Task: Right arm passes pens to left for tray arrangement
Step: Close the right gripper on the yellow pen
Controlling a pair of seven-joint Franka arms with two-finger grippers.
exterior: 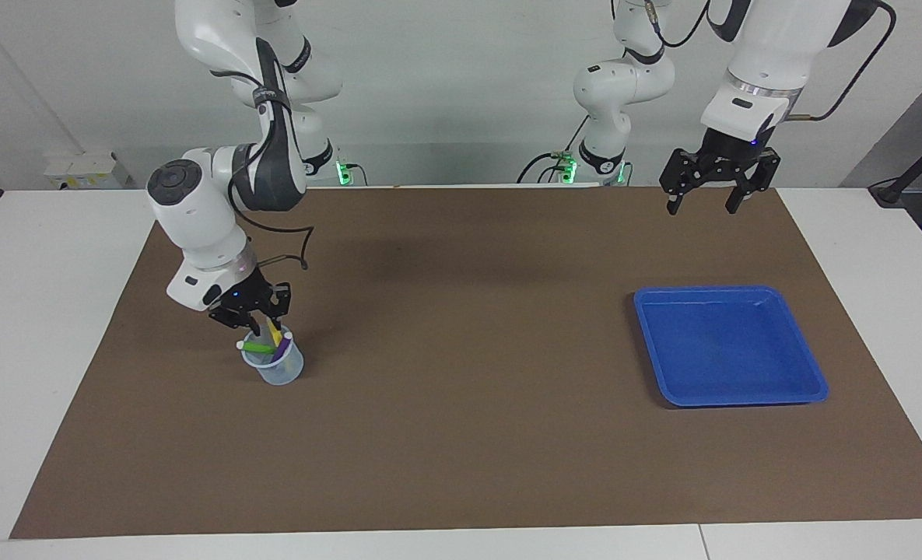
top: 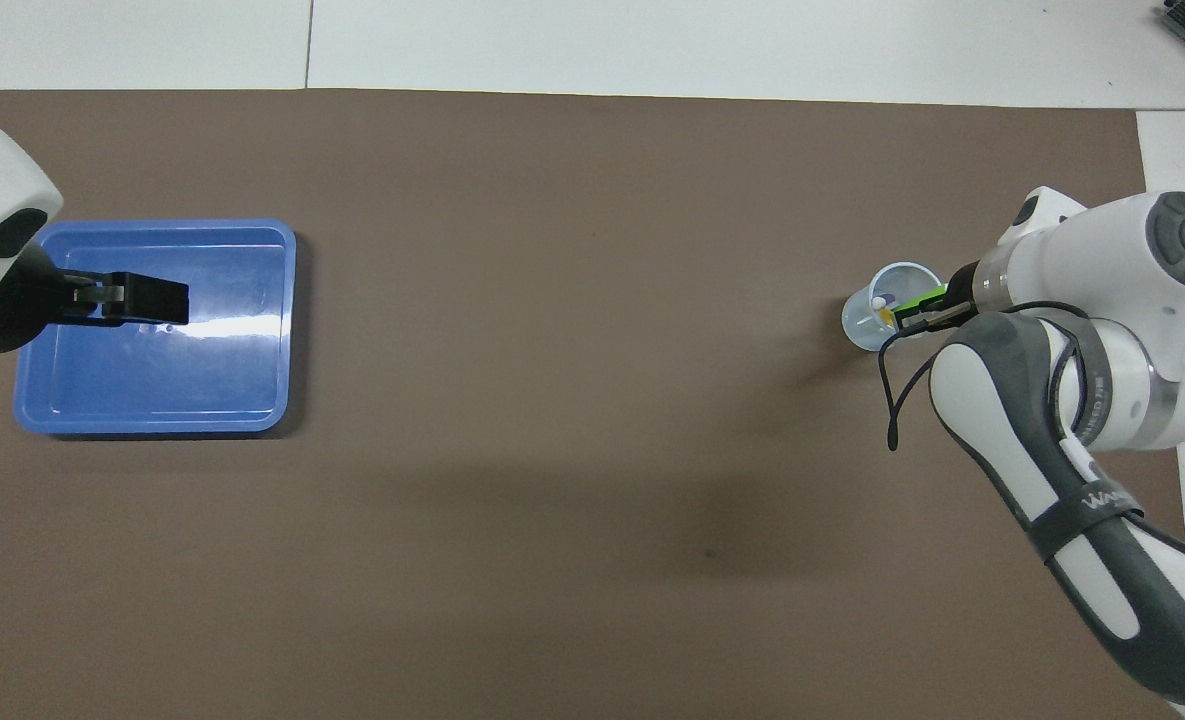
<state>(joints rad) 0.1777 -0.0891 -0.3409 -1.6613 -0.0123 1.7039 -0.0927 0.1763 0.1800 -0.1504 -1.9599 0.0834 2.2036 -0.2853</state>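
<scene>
Three pens stand in a small translucent pale-blue cup (exterior: pixel 278 369) toward the right arm's end of the table. The bright green pen (exterior: pixel 257 345) lies tilted across the cup's mouth, and the yellow pen (exterior: pixel 275 334) and the purple pen (exterior: pixel 284 343) lean inside. My right gripper (exterior: pixel 262 323) is down at the pens' upper ends, right over the cup (top: pixel 867 322). The green pen (top: pixel 917 300) reaches up to its fingers. The blue tray (exterior: pixel 729 290) lies empty toward the left arm's end. My left gripper (exterior: pixel 702 206) hangs open and empty high in the air; the overhead view shows it (top: pixel 167 300) over the tray (top: pixel 288 330).
A brown mat (exterior: pixel 461 389) covers most of the white table. The cup and the tray are the only loose things on it. A black cable (exterior: pixel 293 249) loops off the right arm's wrist above the cup.
</scene>
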